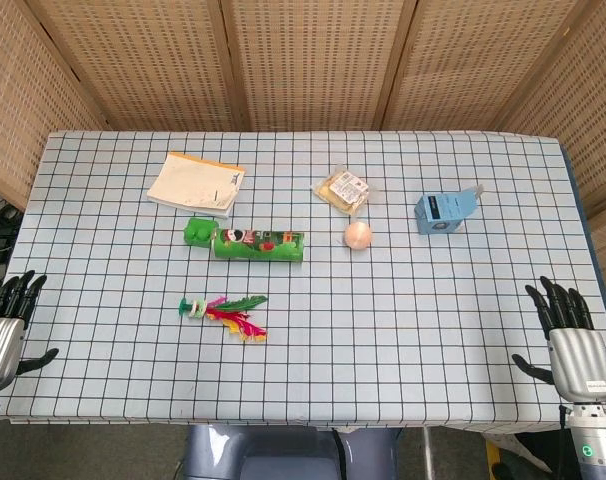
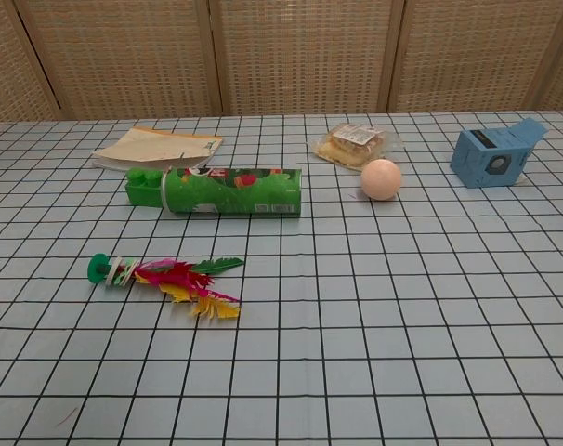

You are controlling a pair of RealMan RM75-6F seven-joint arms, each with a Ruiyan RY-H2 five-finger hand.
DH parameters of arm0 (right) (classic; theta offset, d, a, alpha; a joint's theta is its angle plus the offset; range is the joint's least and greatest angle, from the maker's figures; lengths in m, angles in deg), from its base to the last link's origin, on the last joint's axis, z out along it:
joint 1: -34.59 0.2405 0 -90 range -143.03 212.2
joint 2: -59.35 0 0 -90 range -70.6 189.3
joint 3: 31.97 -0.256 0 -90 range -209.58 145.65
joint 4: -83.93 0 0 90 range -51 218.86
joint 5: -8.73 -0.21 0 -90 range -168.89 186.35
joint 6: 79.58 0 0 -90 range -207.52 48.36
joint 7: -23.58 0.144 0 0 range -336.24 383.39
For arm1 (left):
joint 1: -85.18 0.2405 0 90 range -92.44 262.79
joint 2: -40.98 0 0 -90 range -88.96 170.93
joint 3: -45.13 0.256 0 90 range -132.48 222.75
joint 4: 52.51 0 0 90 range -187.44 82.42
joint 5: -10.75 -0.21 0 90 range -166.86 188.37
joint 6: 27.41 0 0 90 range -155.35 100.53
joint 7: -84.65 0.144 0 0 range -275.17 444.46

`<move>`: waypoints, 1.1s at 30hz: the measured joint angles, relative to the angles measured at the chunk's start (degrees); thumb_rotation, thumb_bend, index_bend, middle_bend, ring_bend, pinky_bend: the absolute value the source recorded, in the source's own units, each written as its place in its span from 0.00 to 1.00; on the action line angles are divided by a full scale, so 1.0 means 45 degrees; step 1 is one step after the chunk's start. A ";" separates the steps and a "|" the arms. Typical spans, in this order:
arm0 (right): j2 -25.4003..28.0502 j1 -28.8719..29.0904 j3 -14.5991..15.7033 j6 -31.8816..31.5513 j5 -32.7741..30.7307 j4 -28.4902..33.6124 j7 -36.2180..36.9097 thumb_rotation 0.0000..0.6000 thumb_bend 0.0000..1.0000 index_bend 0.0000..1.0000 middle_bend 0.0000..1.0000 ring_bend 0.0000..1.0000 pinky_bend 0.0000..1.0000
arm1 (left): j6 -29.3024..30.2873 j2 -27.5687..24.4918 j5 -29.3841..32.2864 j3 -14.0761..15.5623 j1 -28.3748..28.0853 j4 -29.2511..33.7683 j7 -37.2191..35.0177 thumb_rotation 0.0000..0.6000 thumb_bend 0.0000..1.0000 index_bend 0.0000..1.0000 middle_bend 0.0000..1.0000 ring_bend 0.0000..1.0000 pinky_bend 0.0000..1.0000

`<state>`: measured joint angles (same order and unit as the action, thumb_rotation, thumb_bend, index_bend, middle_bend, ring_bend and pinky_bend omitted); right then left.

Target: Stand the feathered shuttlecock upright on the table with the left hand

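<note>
The feathered shuttlecock [image 1: 226, 312] lies flat on the checkered table, its green base pointing left and its red, yellow and green feathers fanned to the right; the chest view shows the shuttlecock [image 2: 165, 276] lying the same way. My left hand [image 1: 5, 322] hangs at the table's left edge with its fingers apart, holding nothing, well to the left of the shuttlecock. My right hand [image 1: 571, 340] sits at the table's right edge, also with spread fingers and nothing in it. Neither hand appears in the chest view.
A green tube can [image 1: 247, 242] lies on its side just behind the shuttlecock. Further back are a notebook [image 1: 196, 184], a wrapped snack [image 1: 343, 190], a peach ball [image 1: 358, 236] and a blue box [image 1: 443, 212].
</note>
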<state>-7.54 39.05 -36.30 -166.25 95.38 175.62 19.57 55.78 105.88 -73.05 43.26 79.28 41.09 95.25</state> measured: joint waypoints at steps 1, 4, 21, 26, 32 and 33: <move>-0.0020 0.0013 0.0011 0.0025 0.0009 -0.0006 -0.0039 1.00 0.11 0.00 0.00 0.00 0.00 | -0.0002 -0.0004 -0.0001 0.0009 0.0001 -0.0003 -0.0006 1.00 0.00 0.00 0.00 0.00 0.00; -0.0034 0.0034 0.0031 0.0090 0.0011 -0.0012 -0.0061 1.00 0.11 0.01 0.00 0.00 0.00 | -0.0184 -0.0066 0.0087 0.0053 -0.0016 0.0035 0.0098 1.00 0.00 0.00 0.00 0.00 0.00; 0.0060 0.0034 -0.0004 0.0222 -0.0191 0.0074 0.0105 1.00 0.11 0.06 0.00 0.00 0.00 | -0.0396 -0.0118 -0.0202 0.0129 -0.0274 0.0573 0.0769 1.00 0.00 0.00 0.00 0.00 0.00; 0.0019 0.0059 -0.0086 0.0244 -0.0271 -0.0085 0.0424 1.00 0.11 0.07 0.00 0.00 0.00 | -0.0751 -0.0074 -0.0217 -0.0015 -0.0651 0.1187 0.1551 1.00 0.03 0.04 0.00 0.00 0.00; -0.0023 0.0107 -0.0119 0.0440 -0.0441 -0.0173 0.0578 1.00 0.10 0.09 0.00 0.00 0.00 | -0.1636 0.0267 -0.0008 -0.0439 -0.1540 0.1920 0.2715 1.00 0.14 0.25 0.00 0.00 0.00; -0.0032 0.0121 -0.0121 0.0483 -0.0473 -0.0189 0.0586 1.00 0.10 0.09 0.00 0.00 0.00 | -0.1935 0.0417 0.0128 -0.0540 -0.1778 0.2040 0.3001 1.00 0.15 0.29 0.00 0.00 0.00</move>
<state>-7.68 39.59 -36.84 -164.07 93.26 174.77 22.20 47.08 107.75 -72.47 40.83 71.28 50.27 108.75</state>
